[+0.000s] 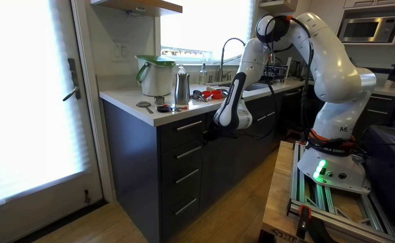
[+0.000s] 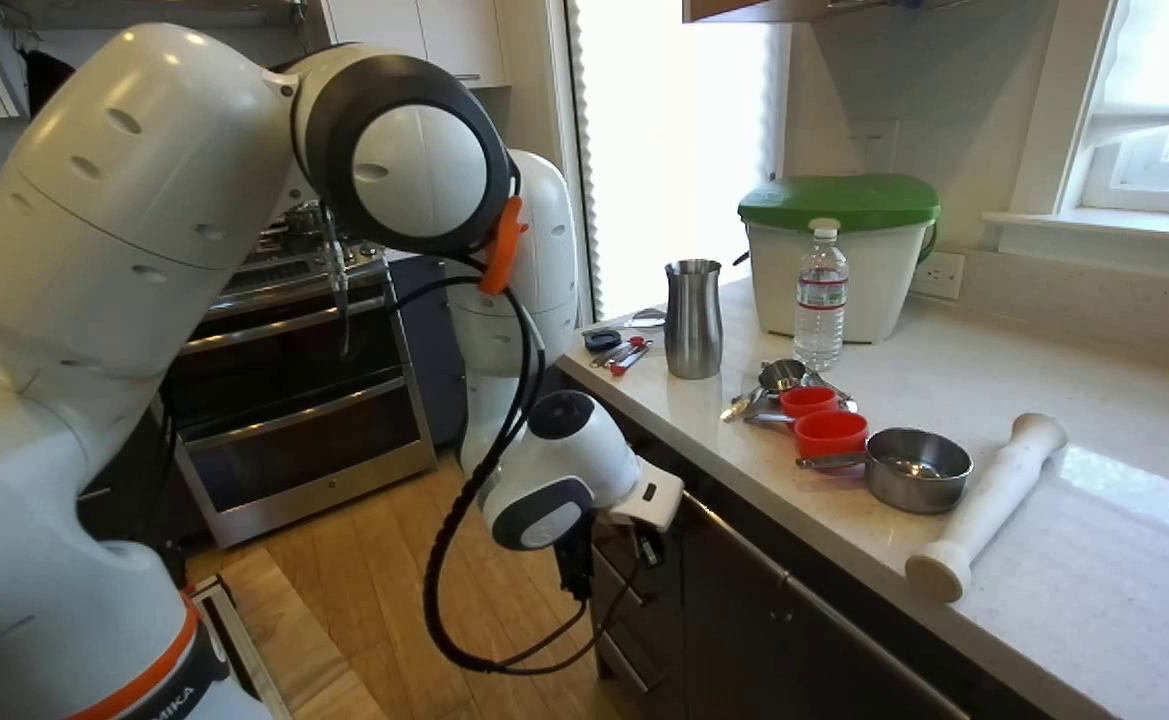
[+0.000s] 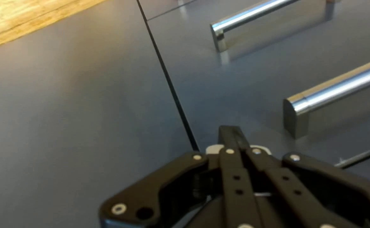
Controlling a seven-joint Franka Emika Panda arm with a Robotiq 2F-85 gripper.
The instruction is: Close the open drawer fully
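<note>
Dark charcoal drawer fronts [image 1: 180, 165] with silver bar handles [image 1: 187, 152] stack at the cabinet's end in an exterior view. They look flush, and no pale inner box shows. I cannot tell which of them is the task's drawer. In the wrist view a drawer front [image 3: 235, 91] fills the right, with a bar handle [image 3: 343, 84] close by. My gripper [image 1: 206, 136] is at the stack's right edge, near the top drawers. In the wrist view its fingers [image 3: 232, 136] are shut and empty, over the front beside the handle's end. Whether they touch it is unclear.
A tall dark cabinet door [image 3: 77, 110] adjoins the drawers across a seam. The white counter [image 2: 844, 490] overhangs, bearing a green-lidded bin [image 1: 156, 76], a steel cup [image 1: 182, 89], red measuring cups [image 2: 830, 437] and a wooden rolling tool [image 2: 994, 505]. A black cable [image 2: 434, 590] loops from the arm.
</note>
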